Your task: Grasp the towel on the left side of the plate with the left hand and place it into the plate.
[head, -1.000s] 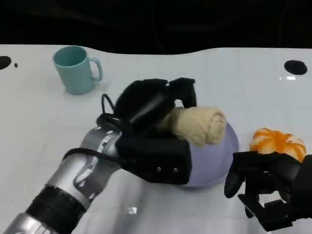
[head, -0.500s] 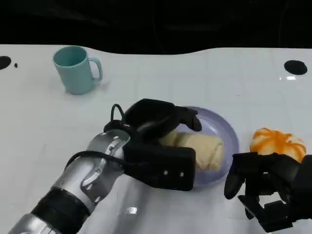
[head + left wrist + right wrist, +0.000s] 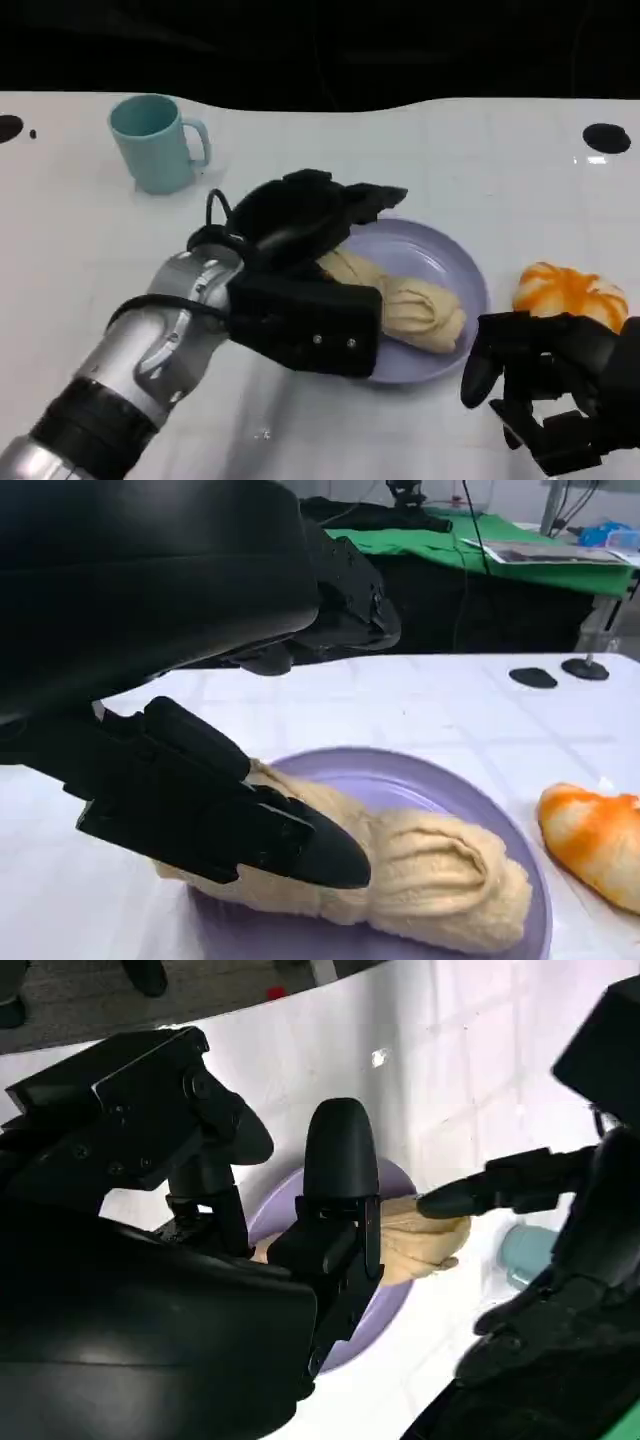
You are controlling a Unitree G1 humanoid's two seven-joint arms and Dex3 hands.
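The fingers of the left hand (image 3: 300, 215) were spread apart above the near-left rim of the plate (image 3: 455, 265), and nothing was gripped by them; in the left wrist view the fingertips (image 3: 300, 845) were seen just over the towel (image 3: 420, 875), whether touching it could not be told. The fingers of the right hand (image 3: 545, 385) were loosely curled at the table's near right, with nothing held.

A glossy white table (image 3: 330, 140) with a faint grid was seen, ending at a wavy far edge against a dark background. Green cloth (image 3: 500, 540) lay over furniture behind it. Bare surface lay between the plate and the teal mug (image 3: 155, 140) at the far left. An orange, white-streaked object (image 3: 570, 290) was set just right of the plate.

The towel was beige, rolled and slightly loosened, lying across the lavender plate from its left rim nearly to its right rim.
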